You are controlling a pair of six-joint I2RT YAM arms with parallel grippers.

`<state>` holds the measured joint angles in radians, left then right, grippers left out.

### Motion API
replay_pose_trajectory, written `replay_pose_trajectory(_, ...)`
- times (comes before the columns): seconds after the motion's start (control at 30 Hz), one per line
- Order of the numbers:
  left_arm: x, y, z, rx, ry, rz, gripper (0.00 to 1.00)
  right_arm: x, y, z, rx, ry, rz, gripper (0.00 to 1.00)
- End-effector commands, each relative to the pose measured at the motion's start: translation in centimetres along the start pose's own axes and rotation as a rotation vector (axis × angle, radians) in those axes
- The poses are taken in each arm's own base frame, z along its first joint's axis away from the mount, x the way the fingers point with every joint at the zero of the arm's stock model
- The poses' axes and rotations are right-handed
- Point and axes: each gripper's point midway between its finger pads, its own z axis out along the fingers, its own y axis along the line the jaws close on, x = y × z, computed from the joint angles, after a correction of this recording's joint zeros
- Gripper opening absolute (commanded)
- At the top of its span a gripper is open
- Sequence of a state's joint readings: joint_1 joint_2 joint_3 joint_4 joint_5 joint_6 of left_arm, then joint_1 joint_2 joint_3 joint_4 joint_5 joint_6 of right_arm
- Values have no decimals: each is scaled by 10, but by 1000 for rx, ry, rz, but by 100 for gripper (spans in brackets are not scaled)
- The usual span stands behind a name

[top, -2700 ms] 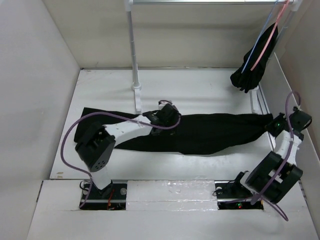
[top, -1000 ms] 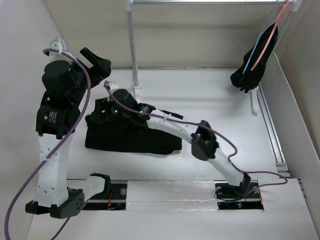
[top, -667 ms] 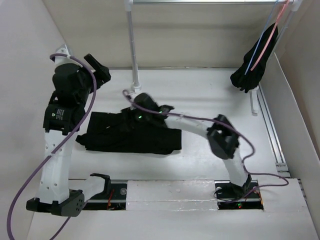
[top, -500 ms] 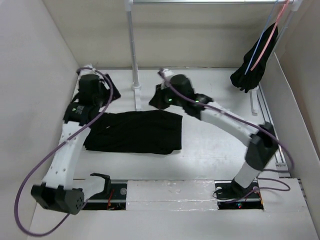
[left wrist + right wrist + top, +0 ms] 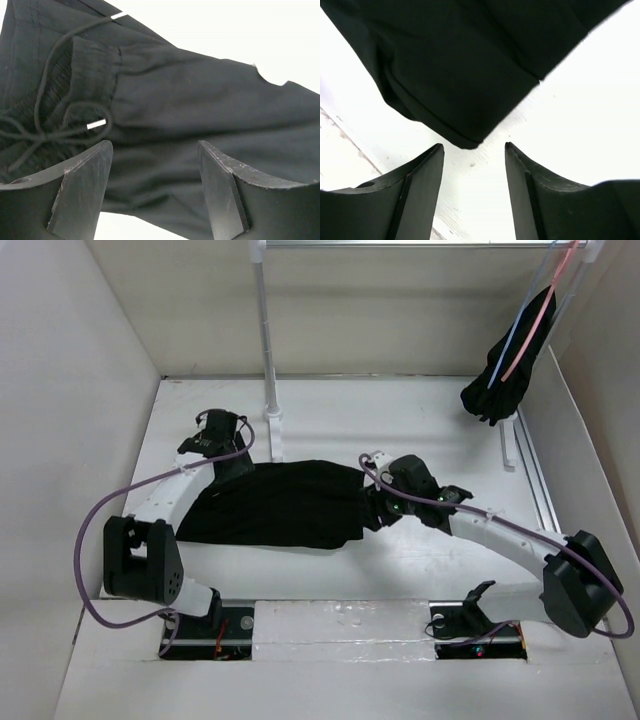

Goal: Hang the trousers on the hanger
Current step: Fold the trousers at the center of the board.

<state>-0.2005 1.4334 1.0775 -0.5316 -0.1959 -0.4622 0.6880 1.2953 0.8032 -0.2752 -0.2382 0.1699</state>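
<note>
The black trousers point(image 5: 280, 505) lie folded in half on the white table, waist end to the left. My left gripper point(image 5: 222, 455) hovers open over that end. In the left wrist view the elastic waist and drawstring point(image 5: 60, 115) show beside the open left gripper point(image 5: 155, 150), with only trousers fabric point(image 5: 200, 100) beneath it. My right gripper point(image 5: 375, 508) sits at the folded right edge. It is open point(image 5: 474, 150) over bare table, the trousers' corner point(image 5: 460, 65) just beyond its tips. The light-blue hanger point(image 5: 521, 315) hangs on the rail at the back right.
A pink hanger point(image 5: 539, 315) and a small bunched black garment point(image 5: 500, 370) hang with the blue one. A white rack post point(image 5: 268, 360) stands behind the trousers, its foot point(image 5: 272, 422) near my left gripper. White walls enclose the table; a track point(image 5: 535, 475) runs along the right.
The trousers, earlier stretched long, now lie folded in half. Both arms have moved to the trousers' two ends.
</note>
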Motion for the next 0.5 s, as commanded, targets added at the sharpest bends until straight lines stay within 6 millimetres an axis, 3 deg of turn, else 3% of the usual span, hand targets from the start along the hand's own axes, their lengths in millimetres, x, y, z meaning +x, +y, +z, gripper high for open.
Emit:
replay_pose_trajectory(0.0,6,6,25,-45,27,-16,65,1,1,-3,-67,-45,-13,57)
replay_pose_trajectory(0.37,22,17,64,-141,61,-61,56,24,5,32,-163,-7,-4,52)
replay_pose_trajectory(0.4,20,16,64,-139,50,-71,54,27,4,33,-162,0,3,41)
replay_pose_trajectory(0.43,18,17,65,-144,44,-74,42,20,5,35,-168,-31,-6,33)
replay_pose_trajectory(0.47,16,16,66,-149,38,-74,33,26,-1,37,-153,-26,10,25)
